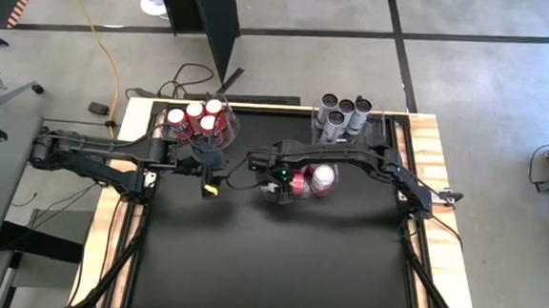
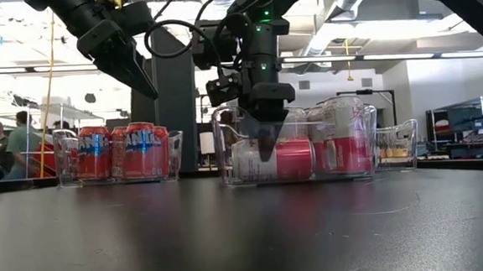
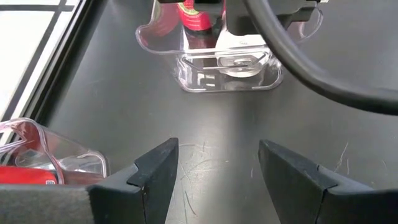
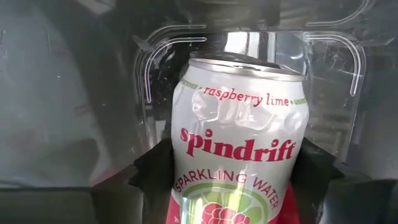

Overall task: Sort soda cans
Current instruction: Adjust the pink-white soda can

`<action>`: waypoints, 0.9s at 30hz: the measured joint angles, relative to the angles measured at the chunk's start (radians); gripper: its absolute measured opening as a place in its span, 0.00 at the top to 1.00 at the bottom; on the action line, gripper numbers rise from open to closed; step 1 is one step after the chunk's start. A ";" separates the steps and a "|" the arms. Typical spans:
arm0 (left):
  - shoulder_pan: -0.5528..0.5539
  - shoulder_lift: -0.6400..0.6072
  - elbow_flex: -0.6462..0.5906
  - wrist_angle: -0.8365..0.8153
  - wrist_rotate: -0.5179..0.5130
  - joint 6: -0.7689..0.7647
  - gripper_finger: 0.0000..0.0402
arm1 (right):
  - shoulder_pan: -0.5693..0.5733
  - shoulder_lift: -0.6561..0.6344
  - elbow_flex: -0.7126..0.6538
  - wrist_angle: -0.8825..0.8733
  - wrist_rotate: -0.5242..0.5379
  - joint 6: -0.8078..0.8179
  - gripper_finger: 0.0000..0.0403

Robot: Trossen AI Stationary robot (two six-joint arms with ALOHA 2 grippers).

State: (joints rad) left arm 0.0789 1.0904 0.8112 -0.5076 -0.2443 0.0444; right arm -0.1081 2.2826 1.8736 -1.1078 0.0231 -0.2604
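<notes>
A pink-and-white soda can (image 4: 239, 155) lies on its side low inside the clear middle bin (image 2: 225, 145), with my right gripper (image 1: 279, 181) closing on it. A second pink-and-white can (image 1: 323, 176) stands upright in the same bin. Red cans (image 1: 198, 119) stand in a clear bin at the far left, and dark grey cans (image 1: 342, 112) stand in a bin at the far right. My left gripper (image 3: 217, 174) hangs open above the bare table, between the red cans' bin and the middle bin, holding nothing. My right gripper has the can's round wall (image 4: 183, 168) between its two fingers (image 4: 152, 171), one on each side, about midway along the can. The fingers come from above, pointing down into the bin, and lie across the can. The can lies level; I cannot tell whether it touches the bin's floor.
The black table top (image 1: 277, 269) stretches toward the near edge in front of the bins. Wooden side rails (image 1: 441, 241) and the arms' frames border it. Cables hang from the arms over the middle bin. People and shelves show in the room beyond the far edge.
</notes>
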 joint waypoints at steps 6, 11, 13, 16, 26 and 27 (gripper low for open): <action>0.000 0.000 0.000 -0.001 0.000 0.000 0.45 | 0.000 0.001 0.018 -0.013 0.000 0.001 0.40; 0.000 0.000 0.000 -0.001 0.000 -0.001 0.45 | 0.002 0.008 0.092 -0.066 0.001 -0.006 0.40; 0.000 0.000 0.000 -0.001 0.000 -0.001 0.45 | 0.002 0.013 0.127 -0.089 0.001 -0.011 0.40; 0.000 0.000 0.000 -0.001 0.000 -0.001 0.45 | 0.003 0.016 0.176 -0.106 0.016 -0.005 0.40; 0.000 0.000 0.000 0.001 -0.001 0.000 0.45 | 0.004 0.007 0.271 -0.176 0.032 0.072 0.40; 0.000 0.000 0.000 0.001 -0.001 0.000 0.45 | 0.004 0.001 0.271 -0.174 0.034 0.082 0.40</action>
State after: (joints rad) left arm 0.0792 1.0904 0.8112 -0.5068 -0.2456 0.0441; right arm -0.1040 2.2835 2.1448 -1.2820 0.0570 -0.1787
